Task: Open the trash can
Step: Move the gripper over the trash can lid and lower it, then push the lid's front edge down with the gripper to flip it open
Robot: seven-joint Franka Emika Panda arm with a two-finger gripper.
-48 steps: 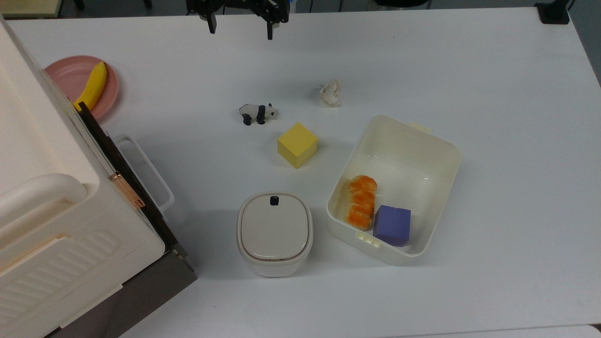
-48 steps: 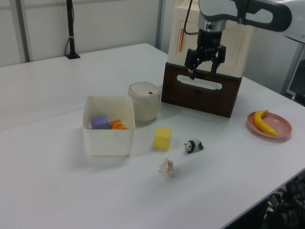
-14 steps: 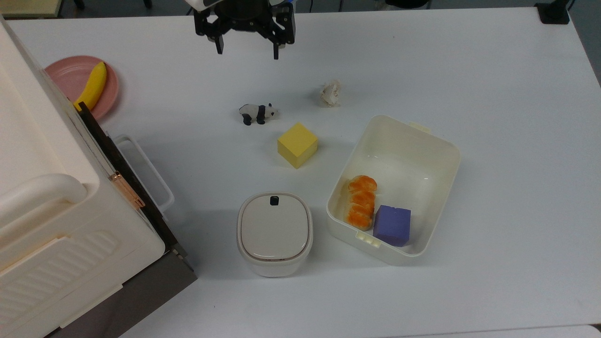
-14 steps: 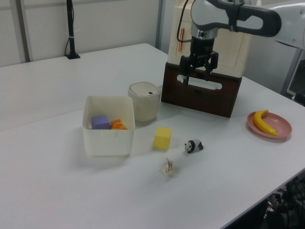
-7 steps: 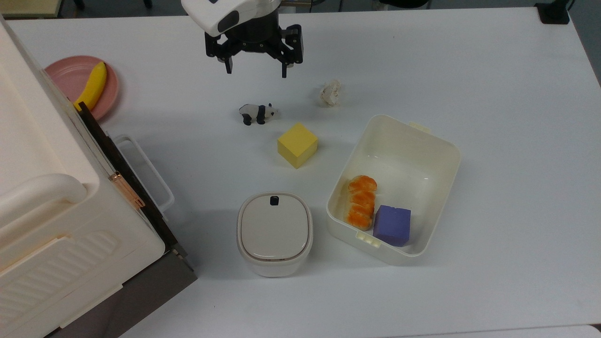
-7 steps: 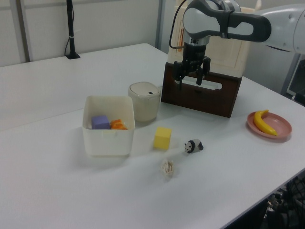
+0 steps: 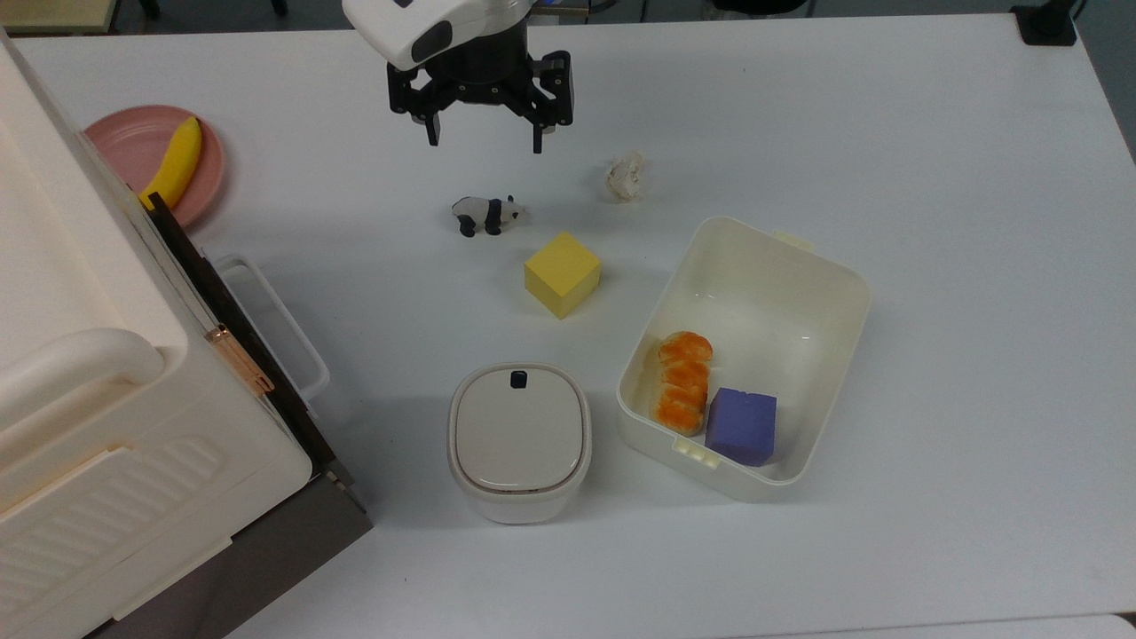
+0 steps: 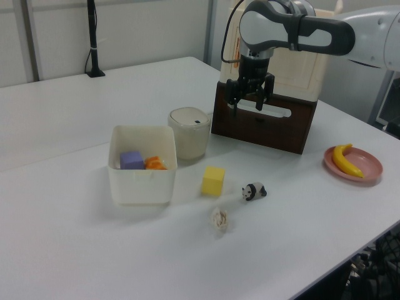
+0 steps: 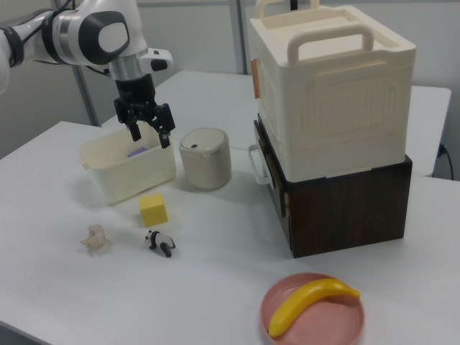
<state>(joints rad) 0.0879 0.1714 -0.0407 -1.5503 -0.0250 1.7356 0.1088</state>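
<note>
My end effector hangs with fingers apart above the bench, well away from the trash can, whose lid is shut. Button unpressed; opening remains.

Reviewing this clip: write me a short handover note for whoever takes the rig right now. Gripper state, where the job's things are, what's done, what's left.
Gripper: open, empty, raised above the table near the panda toy.
Trash can: between the lidless tub and the big cream box; lid closed flat, black button on the lid edge facing the yellow cube.
Done: nothing on the can yet.
Left: bring the gripper over the can, probably press the button, confirm the lid opens.
</note>
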